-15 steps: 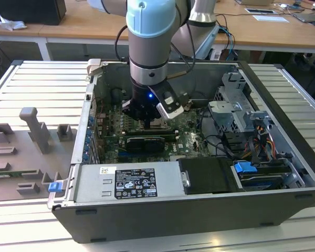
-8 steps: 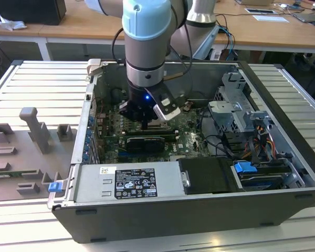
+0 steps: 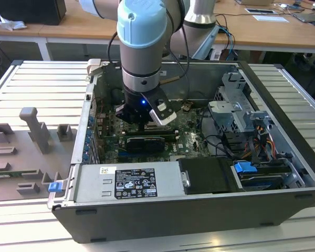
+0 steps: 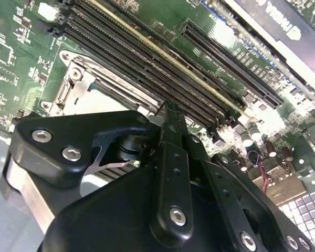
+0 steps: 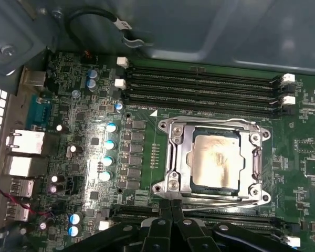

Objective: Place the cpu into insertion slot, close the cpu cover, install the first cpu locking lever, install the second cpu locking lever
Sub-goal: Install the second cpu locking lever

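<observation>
With the cpu seated in the insertion slot and the cpu cover down over it, the gripper, fingers together and empty at the socket's edge, should press the lever squarely.

Lab: slatted bench; wooden desks behind.

Cpu in insertion slot, under cpu cover, between memory slots.

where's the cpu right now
In the first wrist view the cpu sits in the insertion slot, framed by the cpu cover, between memory slots.
</observation>
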Available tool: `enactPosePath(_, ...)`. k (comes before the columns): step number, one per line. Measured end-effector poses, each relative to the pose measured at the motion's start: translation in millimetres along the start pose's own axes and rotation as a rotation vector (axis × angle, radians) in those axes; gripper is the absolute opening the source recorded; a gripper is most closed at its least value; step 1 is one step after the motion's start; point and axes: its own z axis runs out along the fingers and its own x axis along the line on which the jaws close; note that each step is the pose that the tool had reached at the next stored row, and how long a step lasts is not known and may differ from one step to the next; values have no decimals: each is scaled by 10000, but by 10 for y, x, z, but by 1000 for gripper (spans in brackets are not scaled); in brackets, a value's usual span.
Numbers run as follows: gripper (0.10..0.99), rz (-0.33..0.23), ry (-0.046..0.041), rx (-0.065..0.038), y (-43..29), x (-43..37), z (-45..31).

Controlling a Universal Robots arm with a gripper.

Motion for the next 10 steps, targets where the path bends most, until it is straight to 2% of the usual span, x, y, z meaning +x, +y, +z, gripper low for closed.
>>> enactPosePath(3,106,-76,-2,-180,-39,7,21)
enactPosePath(7,106,-168,2,-317,-65,13,44)
enactPosePath(9,106,-245,4,-446,-68,19,56)
enactPosePath(10,106,-264,5,-476,-68,19,61)
